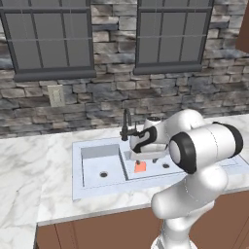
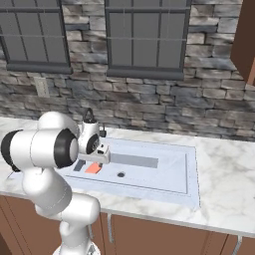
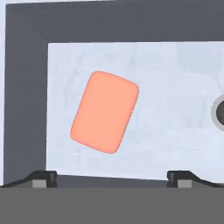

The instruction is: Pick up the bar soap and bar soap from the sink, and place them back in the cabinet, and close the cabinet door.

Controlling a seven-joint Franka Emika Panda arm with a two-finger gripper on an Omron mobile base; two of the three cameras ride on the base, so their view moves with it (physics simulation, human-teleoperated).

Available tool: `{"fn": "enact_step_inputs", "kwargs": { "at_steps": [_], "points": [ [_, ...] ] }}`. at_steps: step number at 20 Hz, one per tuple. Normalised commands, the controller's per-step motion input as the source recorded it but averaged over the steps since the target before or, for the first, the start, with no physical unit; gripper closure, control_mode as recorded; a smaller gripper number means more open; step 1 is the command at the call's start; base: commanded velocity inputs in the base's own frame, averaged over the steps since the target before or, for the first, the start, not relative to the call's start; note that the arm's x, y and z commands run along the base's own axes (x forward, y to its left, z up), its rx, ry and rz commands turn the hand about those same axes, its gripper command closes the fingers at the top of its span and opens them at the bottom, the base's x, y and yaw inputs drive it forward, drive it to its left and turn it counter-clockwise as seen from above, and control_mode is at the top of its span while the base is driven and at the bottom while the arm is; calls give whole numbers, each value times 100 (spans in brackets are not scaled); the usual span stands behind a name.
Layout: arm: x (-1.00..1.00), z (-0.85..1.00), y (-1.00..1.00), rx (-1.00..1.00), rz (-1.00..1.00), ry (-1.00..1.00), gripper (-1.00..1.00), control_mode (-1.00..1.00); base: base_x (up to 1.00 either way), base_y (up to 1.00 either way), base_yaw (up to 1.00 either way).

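Hand view is showing me the orange soap (image 3: 105,112) lying flat near a basin corner of the sink (image 3: 26,87); gripper (image 3: 112,178) is hanging wide open, empty, above it; I'm judging descent and closing come next

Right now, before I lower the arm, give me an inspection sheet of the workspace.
Surface: white marble counter with the pale grey-blue double-basin sink set into it.
Job's things: orange bar soap lies flat on the basin floor, tilted, near a corner and apart from the walls; the drain is off to one side. Tan bar soap: nothing seen. Reddish-brown cabinet shows at the upper right; door state cannot be told.
Clutter: nothing seen.
Grippers: gripper open, hovering above the orange soap, holding nothing.
Cables: nothing seen.
Surroundings: black faucet, stone wall, two windows, wall outlet.
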Motion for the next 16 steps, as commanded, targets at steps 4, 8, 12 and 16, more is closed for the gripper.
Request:
{"fn": "enact_step_inputs", "kwargs": {
  "at_steps": [4, 8, 12, 16],
  "points": [
    [6, -4, 5, 0, 0, 1, -100, -100, 0, 0, 0],
    [5, -2, 3, 0, 0, 1, -100, -100, 0, 0, 0],
    [2, -3, 2, 0, 0, 1, -100, -100, 0, 0, 0],
    [1, -3, 3, 0, 0, 1, -100, -100, 0, 0, 0]
  ]
}}
